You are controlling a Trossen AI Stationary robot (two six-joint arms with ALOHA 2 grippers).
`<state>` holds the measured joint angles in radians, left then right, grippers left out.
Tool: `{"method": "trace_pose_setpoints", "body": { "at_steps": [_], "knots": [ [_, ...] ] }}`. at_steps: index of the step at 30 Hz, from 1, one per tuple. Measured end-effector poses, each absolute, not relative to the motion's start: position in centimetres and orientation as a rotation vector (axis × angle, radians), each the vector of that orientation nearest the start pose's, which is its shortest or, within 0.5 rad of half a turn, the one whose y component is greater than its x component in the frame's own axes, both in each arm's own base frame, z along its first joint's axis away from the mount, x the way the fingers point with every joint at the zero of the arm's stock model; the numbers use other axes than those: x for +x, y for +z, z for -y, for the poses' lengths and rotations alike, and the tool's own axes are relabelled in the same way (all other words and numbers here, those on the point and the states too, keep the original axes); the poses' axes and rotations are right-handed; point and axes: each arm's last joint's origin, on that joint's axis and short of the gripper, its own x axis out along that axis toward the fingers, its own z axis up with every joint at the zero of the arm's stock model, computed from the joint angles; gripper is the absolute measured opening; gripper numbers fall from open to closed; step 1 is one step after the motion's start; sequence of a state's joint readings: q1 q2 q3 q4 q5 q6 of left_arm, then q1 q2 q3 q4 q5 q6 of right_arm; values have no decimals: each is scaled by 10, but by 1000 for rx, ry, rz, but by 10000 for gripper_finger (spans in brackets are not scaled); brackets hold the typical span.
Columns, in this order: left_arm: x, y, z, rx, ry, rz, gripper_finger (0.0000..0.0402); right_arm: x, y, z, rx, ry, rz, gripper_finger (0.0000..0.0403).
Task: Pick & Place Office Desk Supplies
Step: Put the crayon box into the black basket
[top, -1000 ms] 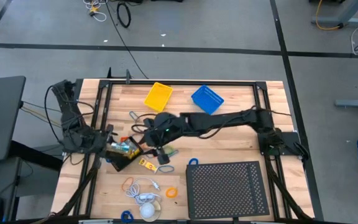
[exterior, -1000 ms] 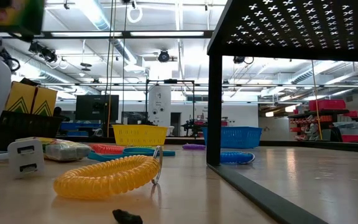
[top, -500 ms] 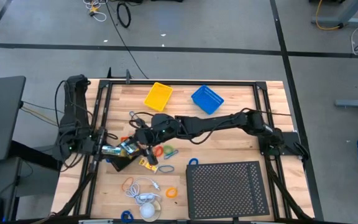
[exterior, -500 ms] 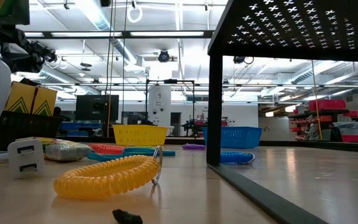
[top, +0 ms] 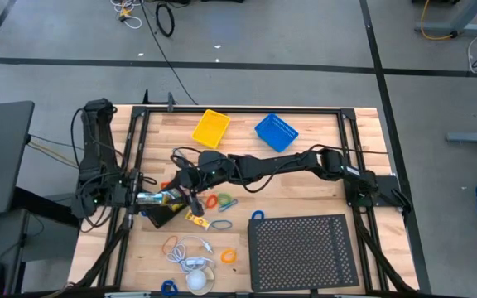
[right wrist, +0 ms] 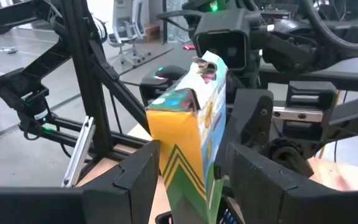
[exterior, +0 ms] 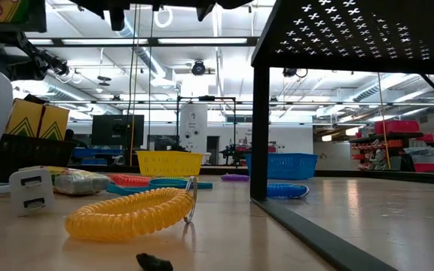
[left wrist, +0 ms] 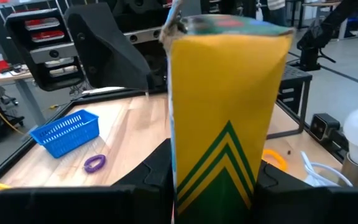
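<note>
While the left gripper (top: 143, 199) clenches a yellow-and-green crayon box (left wrist: 222, 106) above the left part of the table (top: 321, 178), the right gripper (top: 190, 192) has reached across and stands with its fingers (right wrist: 135, 180) parted on either side of the same box. The right wrist view shows the box upright between those fingers, its top flap torn open, with the left gripper's camera housing just behind it; whether the right fingers already touch the carton cannot be told.

The step in hand appears to be a handover of the box from left arm to right. The next move would call for the right fingers to close on the carton's flat faces before the left ones let go, since a thin card box may crush or slip if both pull at once.

Below the two grippers lie another crayon box (top: 195, 218), an orange loop (top: 211, 201), a green band (top: 227, 202) and a blue clip (top: 257, 216). Farther back stand a yellow basket (top: 210, 127) and a blue basket (top: 275, 132), likely destinations; the right arm's own reach lies across the path to them. A black perforated tray (top: 305, 252) fills the near right corner, and a yellow coiled cord (exterior: 130, 212) and a white plug (exterior: 31, 190) rest near the front edge.
</note>
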<state>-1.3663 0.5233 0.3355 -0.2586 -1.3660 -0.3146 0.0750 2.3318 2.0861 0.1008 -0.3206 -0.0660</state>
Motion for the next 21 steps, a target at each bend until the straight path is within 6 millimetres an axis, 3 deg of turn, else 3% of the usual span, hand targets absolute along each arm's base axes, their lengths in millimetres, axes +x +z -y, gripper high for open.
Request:
{"method": "trace_pose_setpoints", "body": {
  "at_steps": [14, 21],
  "knots": [
    [52, 214, 101, 66, -22, -124, 107, 551, 264, -69, -82, 428, -125, 195],
    [51, 202, 99, -29, -39, -195, 107, 548, 253, -67, -81, 430, -262, 195]
  ]
}}
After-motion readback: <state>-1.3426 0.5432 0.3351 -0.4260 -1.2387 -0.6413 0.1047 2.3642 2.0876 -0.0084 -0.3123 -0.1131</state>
